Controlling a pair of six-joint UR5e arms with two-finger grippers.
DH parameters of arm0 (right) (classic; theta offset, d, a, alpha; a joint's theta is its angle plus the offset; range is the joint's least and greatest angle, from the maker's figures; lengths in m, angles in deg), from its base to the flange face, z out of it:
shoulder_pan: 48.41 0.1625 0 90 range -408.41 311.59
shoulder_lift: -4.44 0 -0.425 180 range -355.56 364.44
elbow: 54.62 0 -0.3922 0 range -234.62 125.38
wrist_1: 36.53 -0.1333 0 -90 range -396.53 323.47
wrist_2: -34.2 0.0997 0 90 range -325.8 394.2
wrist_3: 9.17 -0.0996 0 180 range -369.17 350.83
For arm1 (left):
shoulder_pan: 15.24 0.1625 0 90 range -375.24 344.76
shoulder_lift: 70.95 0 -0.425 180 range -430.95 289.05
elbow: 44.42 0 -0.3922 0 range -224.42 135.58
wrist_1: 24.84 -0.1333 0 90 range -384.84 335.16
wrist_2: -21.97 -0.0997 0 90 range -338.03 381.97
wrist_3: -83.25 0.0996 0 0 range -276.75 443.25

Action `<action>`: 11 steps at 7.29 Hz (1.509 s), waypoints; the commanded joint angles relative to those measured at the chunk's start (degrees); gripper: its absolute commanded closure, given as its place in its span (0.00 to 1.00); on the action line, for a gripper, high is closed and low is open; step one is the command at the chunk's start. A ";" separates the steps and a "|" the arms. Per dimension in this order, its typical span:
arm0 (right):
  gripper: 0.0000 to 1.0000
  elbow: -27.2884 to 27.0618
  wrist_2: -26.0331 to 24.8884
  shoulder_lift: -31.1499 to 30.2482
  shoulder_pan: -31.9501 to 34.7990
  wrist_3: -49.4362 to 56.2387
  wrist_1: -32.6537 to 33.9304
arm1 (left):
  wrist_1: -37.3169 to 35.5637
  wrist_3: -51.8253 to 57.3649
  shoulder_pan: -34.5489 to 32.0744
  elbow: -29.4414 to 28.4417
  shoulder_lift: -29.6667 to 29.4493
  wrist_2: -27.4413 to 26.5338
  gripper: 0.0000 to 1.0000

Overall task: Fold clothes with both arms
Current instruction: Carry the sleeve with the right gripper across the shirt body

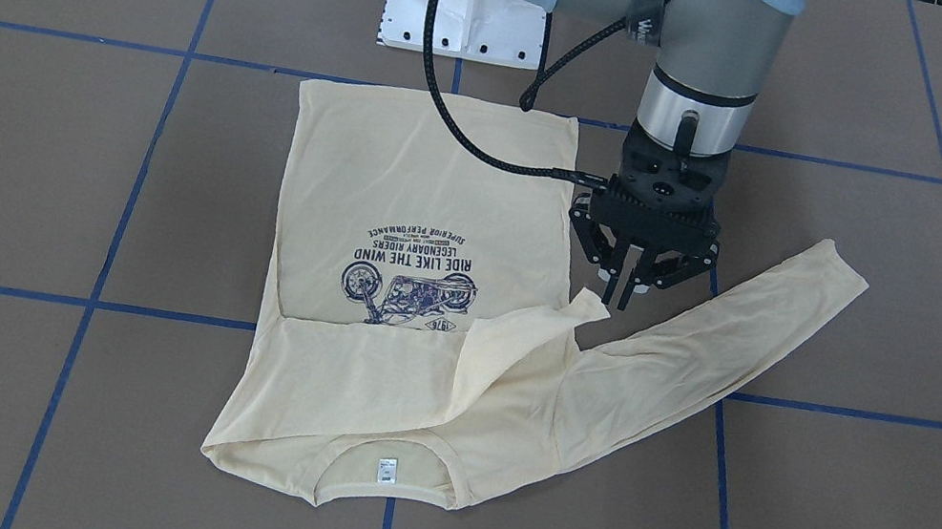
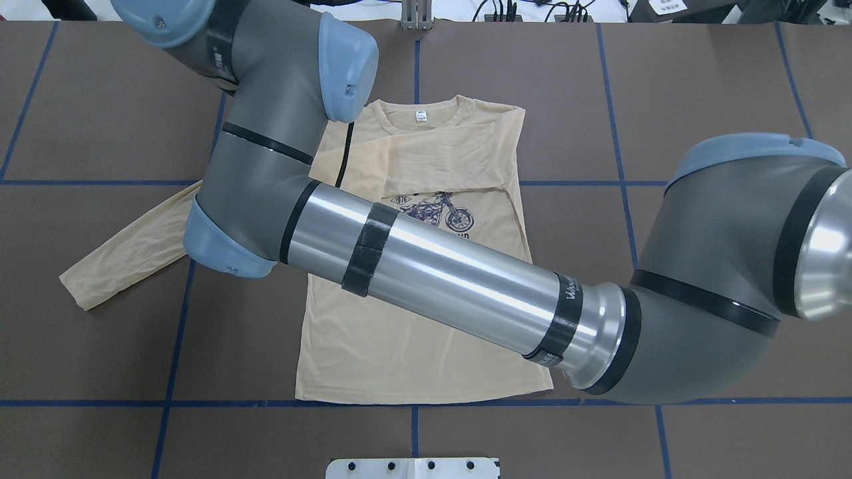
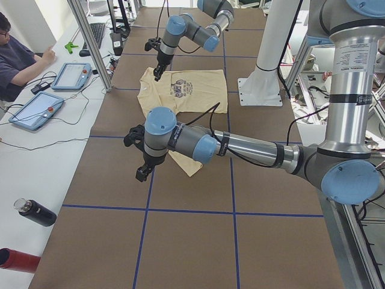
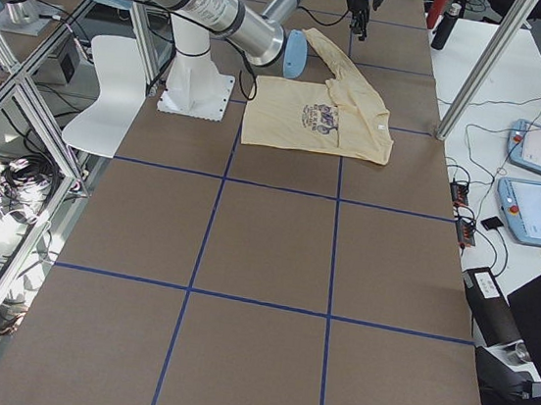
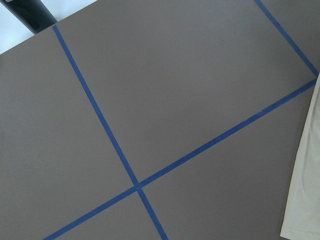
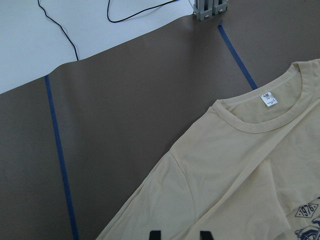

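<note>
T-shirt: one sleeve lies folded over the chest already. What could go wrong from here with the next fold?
1. The folded sleeve ends in a loose, curled cuff past the body edge of the T-shirt; pulling the spread sleeve over may drag it crooked.
2. The right end effector is only slightly open; coming down so, it would likely push the thin cloth rather than take it.
</note>
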 commanded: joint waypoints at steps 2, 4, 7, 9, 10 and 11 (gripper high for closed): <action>0.01 0.81 2.40 1.21 1.15 -0.53 -0.86 | -0.05 -0.44 0.00 -0.01 0.00 0.18 0.00; 0.01 -6.34 10.84 -4.89 4.49 3.07 1.84 | 5.00 -0.61 0.35 0.51 0.08 0.09 0.00; 0.01 -32.24 15.49 -22.18 7.91 15.26 14.14 | 6.80 -0.88 8.06 0.25 0.44 -0.08 0.00; 0.00 -49.22 18.22 -40.71 12.12 27.09 14.17 | 13.94 -8.64 12.62 0.78 3.49 -0.87 0.00; 0.00 -53.82 21.37 -47.85 15.11 34.47 13.56 | 24.01 -16.53 15.61 0.78 7.08 -3.31 0.00; 0.00 -57.69 23.23 -55.05 17.75 40.29 12.60 | 32.47 -24.53 20.60 0.78 10.42 -7.17 0.00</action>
